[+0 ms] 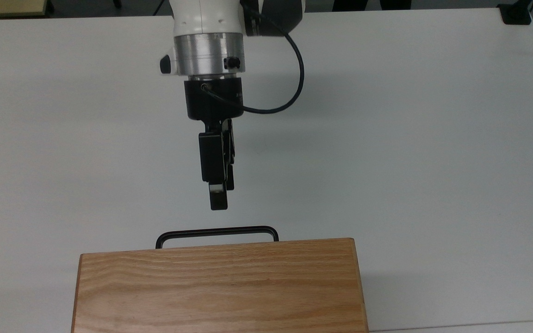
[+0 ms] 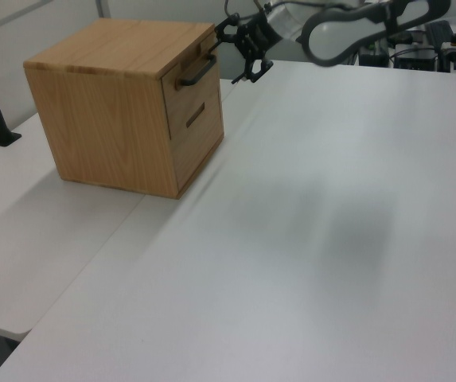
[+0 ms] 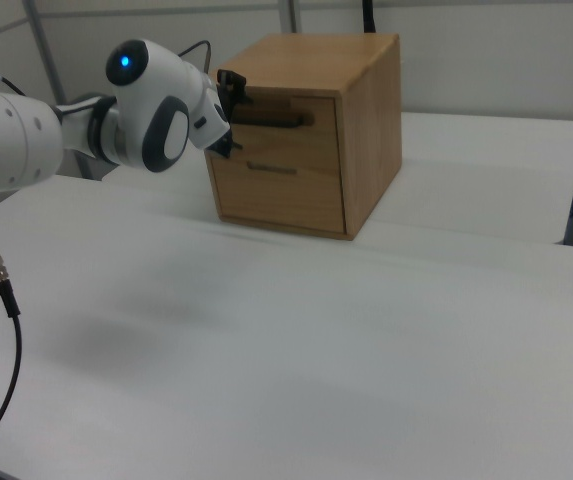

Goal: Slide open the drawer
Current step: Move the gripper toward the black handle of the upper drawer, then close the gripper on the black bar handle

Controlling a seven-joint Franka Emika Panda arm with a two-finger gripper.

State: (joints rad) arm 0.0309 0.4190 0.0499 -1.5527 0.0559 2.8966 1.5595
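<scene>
So my gripper point(image 1: 218, 200) hangs just short of the handle point(image 1: 217, 231), fingers parted with nothing between them; the drawer point(image 2: 192, 87) sits shut at 6 o'clock in the top view, lined up for hooking.

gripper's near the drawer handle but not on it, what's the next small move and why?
Probably a short advance straight toward the handle, so the open fingers straddle its bar. In the top view the gripper sits just short of the handle, roughly in line with its middle, with white table visible between them. The drawer looks fully closed in the right view, so nothing is gripped yet.
</scene>
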